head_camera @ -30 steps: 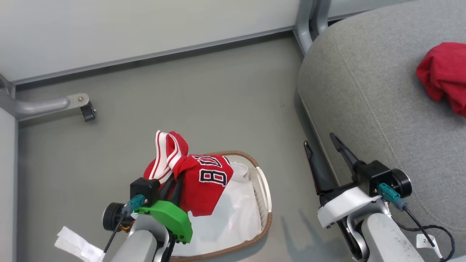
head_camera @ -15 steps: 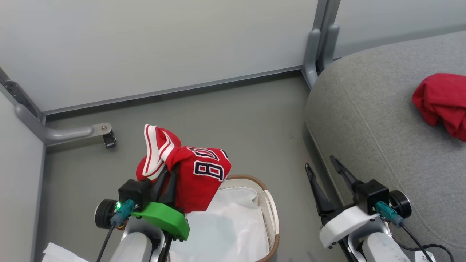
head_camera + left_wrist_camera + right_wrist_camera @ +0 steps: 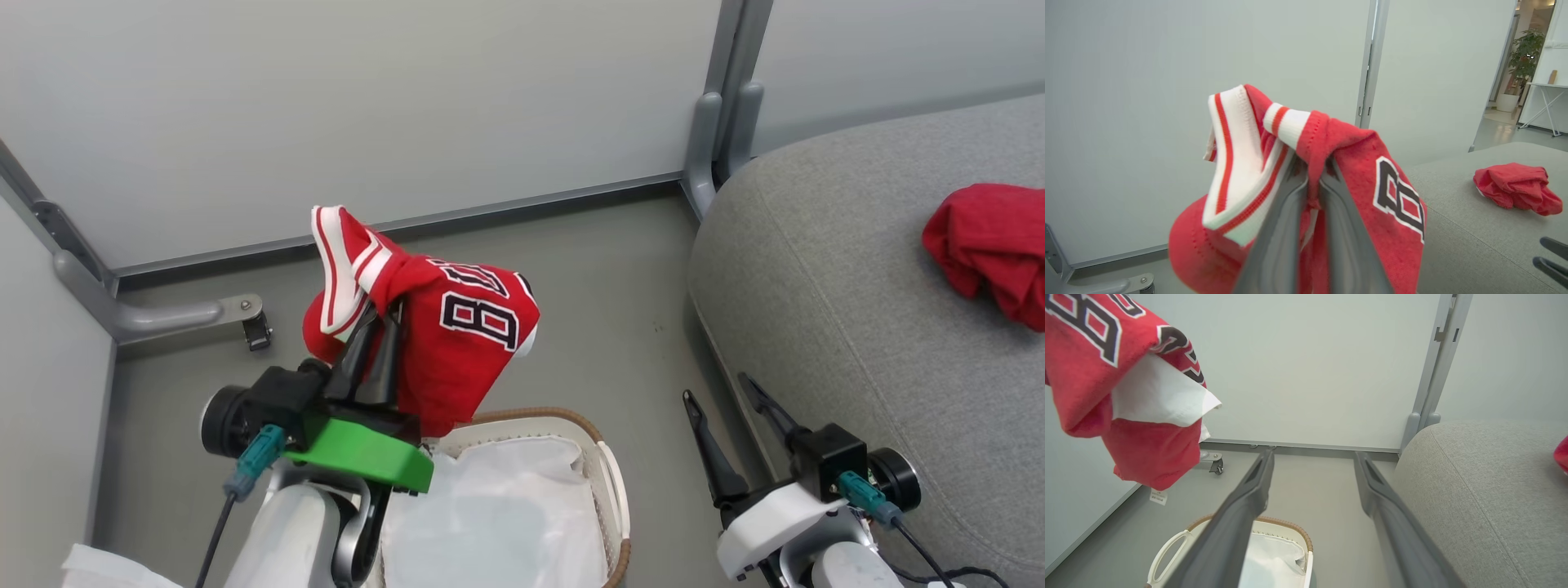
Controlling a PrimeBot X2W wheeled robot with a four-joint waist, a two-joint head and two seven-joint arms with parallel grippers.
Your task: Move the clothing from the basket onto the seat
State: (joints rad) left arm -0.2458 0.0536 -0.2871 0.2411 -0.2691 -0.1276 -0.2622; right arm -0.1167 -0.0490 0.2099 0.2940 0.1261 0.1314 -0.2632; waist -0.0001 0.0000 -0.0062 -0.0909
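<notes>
left claw [image 3: 388,309] clenched on lettered jersey [image 3: 465,351], seemingly clear of basket [image 3: 565,415] | right claw [image 3: 717,386] released | plain garment [image 3: 988,245] on seat [image 3: 816,310]

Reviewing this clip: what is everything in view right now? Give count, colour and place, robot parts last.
lettered jersey: one, red with white striped trim and navy-and-white letters, hanging clear of the basket
plain garment: one, red, crumpled on the seat
basket: one, white with brown woven rim, on the floor
liner sheet: one, white, inside the basket
seat: one, grey, at the right
caster foot: one, grey metal, on the floor at the left
floor: one, grey
left gripper: one, dark fingers, shut on the lettered jersey
right gripper: one, dark fingers, open and empty, beside the seat's edge
</notes>
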